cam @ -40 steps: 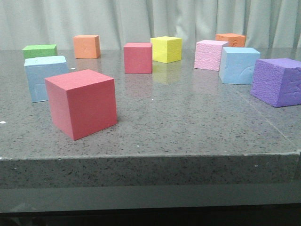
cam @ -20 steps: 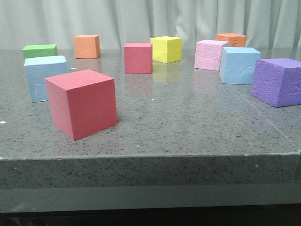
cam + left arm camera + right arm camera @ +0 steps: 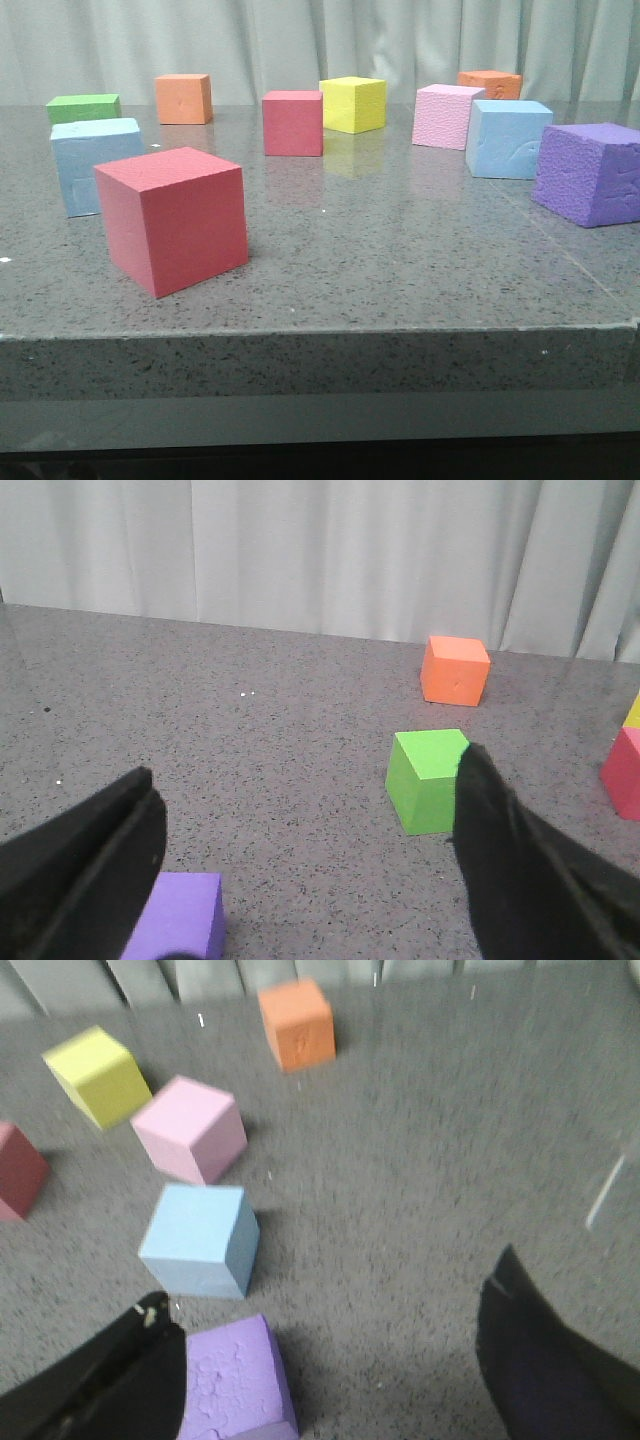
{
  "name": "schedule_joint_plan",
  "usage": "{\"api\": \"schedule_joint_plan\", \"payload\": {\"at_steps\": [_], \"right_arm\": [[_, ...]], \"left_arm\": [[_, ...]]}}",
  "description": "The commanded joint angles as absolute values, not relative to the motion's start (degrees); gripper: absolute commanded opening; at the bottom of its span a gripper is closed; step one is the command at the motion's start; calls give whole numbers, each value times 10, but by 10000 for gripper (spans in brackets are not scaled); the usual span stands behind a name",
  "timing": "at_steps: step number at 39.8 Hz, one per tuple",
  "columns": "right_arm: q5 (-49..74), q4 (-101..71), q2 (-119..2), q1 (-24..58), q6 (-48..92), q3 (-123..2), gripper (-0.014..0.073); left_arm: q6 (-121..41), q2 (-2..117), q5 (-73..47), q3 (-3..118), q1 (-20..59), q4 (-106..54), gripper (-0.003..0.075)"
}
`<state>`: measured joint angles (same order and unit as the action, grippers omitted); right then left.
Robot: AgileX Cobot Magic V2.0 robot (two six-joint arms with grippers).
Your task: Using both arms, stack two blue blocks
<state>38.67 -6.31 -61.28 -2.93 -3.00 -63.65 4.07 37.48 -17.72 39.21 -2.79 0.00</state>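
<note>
**Two blue blocks apart on the bench, both tools released**

Front view: the grey speckled bench [image 3: 400,260] carries ten foam cubes. One blue block [image 3: 90,165] sits at the left, just behind a large red cube [image 3: 172,218] that hides its lower right corner. The other blue block [image 3: 508,138] stands at the right, well apart from the first, between a pink cube [image 3: 446,116] and a rough purple cube [image 3: 592,173]. Farther back are a green cube [image 3: 84,107], an orange cube [image 3: 184,98], a second red cube [image 3: 293,123], a yellow cube [image 3: 353,104] and another orange cube [image 3: 490,84]. No arm shows here.

Left wrist view: the left tool [image 3: 305,850] hangs over the bench with its black fingers [image 3: 90,855] spread wide and nothing between them. A green cube [image 3: 428,779] lies partly behind one finger, an orange cube [image 3: 455,669] beyond it, and a purple cube [image 3: 180,918] near the other finger.

Right wrist view: the right tool [image 3: 330,1360] is also released, prongs wide and holding nothing. A blue block [image 3: 199,1239] lies just beyond the purple cube [image 3: 235,1380], which sits beside one prong; the pink cube [image 3: 189,1129], yellow cube [image 3: 98,1075] and orange cube [image 3: 296,1024] lie farther off
</note>
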Motion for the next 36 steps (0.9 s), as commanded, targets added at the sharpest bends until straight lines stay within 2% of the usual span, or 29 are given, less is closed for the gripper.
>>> {"api": "schedule_joint_plan", "payload": {"at_steps": [1, 8, 21, 36], "right_arm": [[410, -67, -673, -32, -35, -708, 603], [457, -66, -776, -10, -52, -796, 603], [490, -16, -941, 85, -158, -933, 602], [532, -21, -1056, 93, -201, -1027, 602]], "left_arm": [[42, 377, -126, 413, -29, -6, 563], [42, 377, -126, 413, -29, -6, 563], [42, 377, -126, 413, -29, -6, 563], [42, 377, -126, 413, -29, -6, 563]]}}
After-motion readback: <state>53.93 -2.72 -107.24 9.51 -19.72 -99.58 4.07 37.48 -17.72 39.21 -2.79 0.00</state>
